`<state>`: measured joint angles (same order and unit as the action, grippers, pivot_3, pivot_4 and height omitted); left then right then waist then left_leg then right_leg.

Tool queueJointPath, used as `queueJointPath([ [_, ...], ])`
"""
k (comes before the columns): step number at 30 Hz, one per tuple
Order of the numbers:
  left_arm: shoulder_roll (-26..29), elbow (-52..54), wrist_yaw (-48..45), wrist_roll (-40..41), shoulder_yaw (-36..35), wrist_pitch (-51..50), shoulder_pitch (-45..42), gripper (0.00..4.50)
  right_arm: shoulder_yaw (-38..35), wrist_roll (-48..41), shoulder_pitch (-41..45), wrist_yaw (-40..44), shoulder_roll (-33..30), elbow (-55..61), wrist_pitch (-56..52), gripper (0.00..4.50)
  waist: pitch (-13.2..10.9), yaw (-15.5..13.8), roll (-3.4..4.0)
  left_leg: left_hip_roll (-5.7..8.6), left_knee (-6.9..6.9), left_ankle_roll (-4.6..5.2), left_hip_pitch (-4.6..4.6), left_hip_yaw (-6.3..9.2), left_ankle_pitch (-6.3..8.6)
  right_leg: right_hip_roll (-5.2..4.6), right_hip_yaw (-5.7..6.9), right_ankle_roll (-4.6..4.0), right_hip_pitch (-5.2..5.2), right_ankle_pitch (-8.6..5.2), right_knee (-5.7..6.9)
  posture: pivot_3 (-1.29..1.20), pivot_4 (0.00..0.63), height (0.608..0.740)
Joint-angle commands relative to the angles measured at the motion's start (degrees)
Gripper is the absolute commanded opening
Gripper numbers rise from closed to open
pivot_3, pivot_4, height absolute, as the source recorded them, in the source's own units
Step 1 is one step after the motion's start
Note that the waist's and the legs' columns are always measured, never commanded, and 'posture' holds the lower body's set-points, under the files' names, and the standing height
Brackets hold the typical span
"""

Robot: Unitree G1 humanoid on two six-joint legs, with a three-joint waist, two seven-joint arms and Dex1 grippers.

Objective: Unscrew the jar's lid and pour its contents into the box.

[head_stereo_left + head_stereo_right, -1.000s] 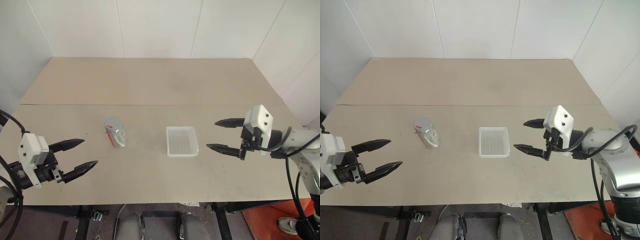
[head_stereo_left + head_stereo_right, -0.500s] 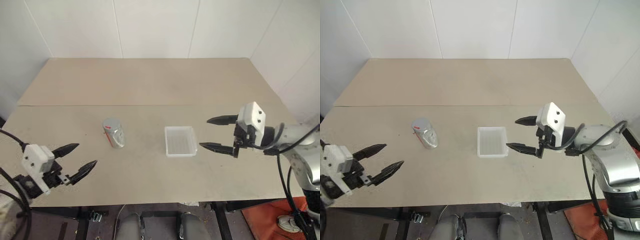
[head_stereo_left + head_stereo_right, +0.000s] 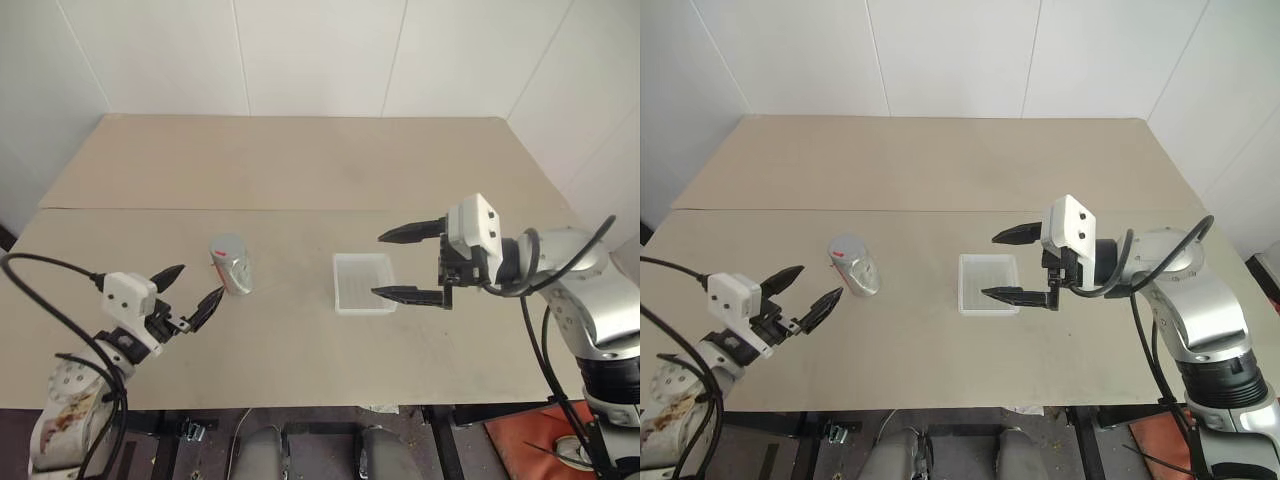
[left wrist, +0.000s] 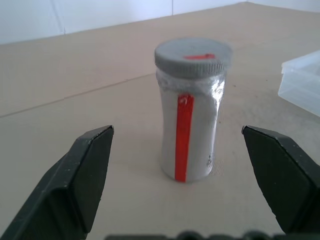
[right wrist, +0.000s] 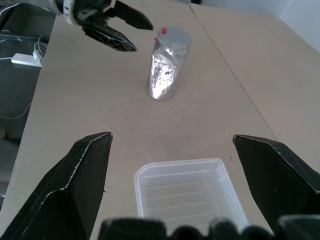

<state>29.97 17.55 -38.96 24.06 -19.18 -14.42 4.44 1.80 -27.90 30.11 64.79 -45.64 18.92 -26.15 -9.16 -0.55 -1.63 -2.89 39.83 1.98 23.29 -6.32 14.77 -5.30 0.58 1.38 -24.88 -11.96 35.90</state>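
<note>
The jar (image 3: 231,268) stands upright on the table, left of centre, silvery with a red stripe. The grey lid (image 4: 193,56) sits on top of it. The contents are hidden inside. To its right lies the box (image 3: 363,282), a shallow translucent tray with nothing in it. My left gripper (image 3: 199,282) is open and level, just short of the jar on its near-left side, apart from it. My right gripper (image 3: 379,265) is open, pointing left, hovering over the box's right edge with one finger farther back than the other.
The beige table (image 3: 300,160) has a seam running across it behind the jar and box. White walls close in the far side. The table's front edge lies close behind my left gripper.
My left gripper has moved forward and right, close to the jar. My right gripper has moved left, from beside the box to over its right edge. Both stayed open.
</note>
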Motion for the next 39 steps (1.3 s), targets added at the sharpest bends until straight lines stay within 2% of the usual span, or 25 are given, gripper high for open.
queueJointPath([
  [1,1.0,-2.33,-1.35,-0.54,0.83,2.51,-2.26,4.47,-1.92,-1.17,0.51,0.36,-0.23,2.05,1.48,4.5,0.0,0.01,0.0,0.0,0.0,0.0,0.0,0.0,0.0,0.0,0.0,0.0,-0.01,0.0,0.0,0.0,0.15,0.74],
  [16,-1.58,-16.77,-1.47,-5.29,8.29,8.7,-15.92,4.47,-3.87,-1.88,-1.56,0.48,-1.18,4.4,1.43,4.5,0.0,-0.05,0.0,0.01,0.01,0.0,0.01,0.0,-0.01,0.0,0.03,0.02,0.01,0.02,0.03,0.0,0.15,0.74],
  [19,-2.58,-20.71,0.12,-7.58,9.33,11.23,-18.48,3.93,-4.21,-2.15,-1.78,0.37,-1.2,4.89,1.22,4.5,0.0,-0.05,-0.01,0.01,0.01,0.0,0.0,0.0,0.0,0.0,0.02,0.02,0.01,0.02,0.03,0.0,0.15,0.74],
  [25,-4.56,-25.52,0.34,-8.58,10.02,15.45,-22.38,2.01,-4.67,-2.16,-2.46,-0.35,-1.08,5.98,0.79,4.5,0.0,-0.06,-0.01,0.02,0.02,0.0,0.02,0.01,-0.01,0.0,0.03,0.05,0.02,0.03,0.01,0.0,0.15,0.74],
  [28,-4.16,-25.09,-0.89,-8.21,10.34,15.75,-22.82,1.98,-5.17,-2.66,-3.14,-1.03,-0.91,7.06,0.39,4.5,0.0,-0.06,-0.01,0.01,0.01,0.0,0.04,0.01,0.0,0.0,0.04,0.05,0.02,0.03,0.01,0.0,0.15,0.74],
  [32,-0.32,-18.57,-6.96,-4.18,10.89,10.76,-22.61,1.98,-4.28,-3.04,-1.67,-3.69,0.66,7.28,-0.32,4.5,-0.01,0.05,-0.02,0.0,0.02,0.0,0.04,0.01,-0.01,0.01,0.05,0.05,0.0,0.04,0.02,0.0,0.15,0.74],
  [36,6.43,-13.33,-18.84,3.34,12.34,2.3,-24.31,1.98,-0.61,-5.01,5.64,-7.3,7.09,5.65,-3.2,4.5,-0.02,0.81,-0.03,-0.01,0.01,-0.04,0.04,0.01,-0.03,0.01,-0.02,0.05,-0.1,0.04,0.14,0.0,0.15,0.74],
  [39,9.74,-13.56,-27.79,7.19,14.19,-0.96,-28.5,1.98,2.73,-5.65,12.1,-9.82,13.43,2.83,-5.98,4.5,-0.02,1.09,-0.02,-0.03,0.01,-0.07,0.03,0.0,-0.05,0.04,0.01,0.04,-0.1,0.03,0.17,0.0,0.15,0.74],
])
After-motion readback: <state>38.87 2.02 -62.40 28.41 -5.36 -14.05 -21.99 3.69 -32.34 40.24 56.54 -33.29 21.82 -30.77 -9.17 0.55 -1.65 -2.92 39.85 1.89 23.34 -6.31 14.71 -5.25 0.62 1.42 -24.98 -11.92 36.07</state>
